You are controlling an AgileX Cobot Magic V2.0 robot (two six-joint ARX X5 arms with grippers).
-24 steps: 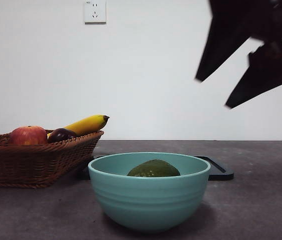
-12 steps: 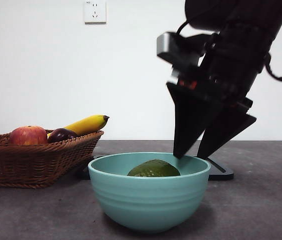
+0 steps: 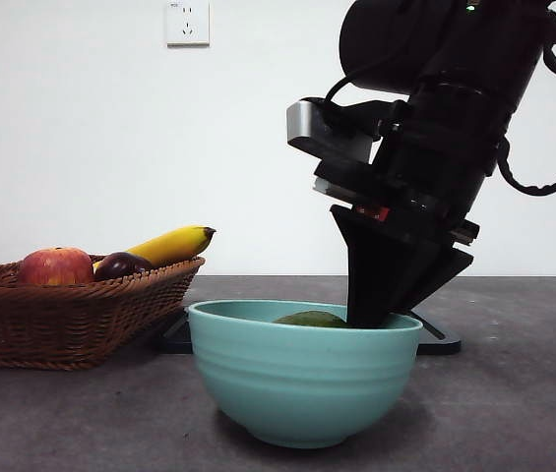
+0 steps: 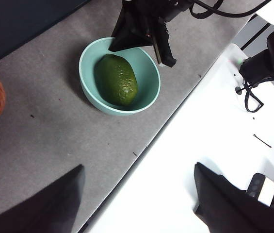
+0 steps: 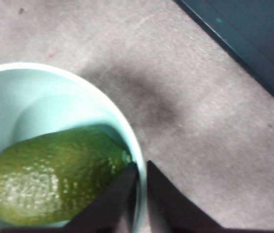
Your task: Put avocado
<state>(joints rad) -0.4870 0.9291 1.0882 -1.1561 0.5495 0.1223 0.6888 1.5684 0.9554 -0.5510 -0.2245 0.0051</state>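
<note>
The right gripper (image 3: 381, 315) had dropped steeply within the last second, from high at the frame's upper right to the bowl (image 3: 302, 379), and its jaws were pinched on the bowl's rim (image 5: 136, 170), one inside and one outside, at about the bowl's 3 o'clock in the front view. The bowl had slid slightly rightward since half a second earlier, so the grip probably nudged it. The avocado (image 4: 116, 79) lay inside the bowl, just beside the inner jaw, not held. That suggests the bowl, not the fruit, was being taken. The left gripper (image 4: 137, 199) waited, jaws wide apart, well away. A basket (image 3: 61, 315) of fruit sat at 9 o'clock.
</note>
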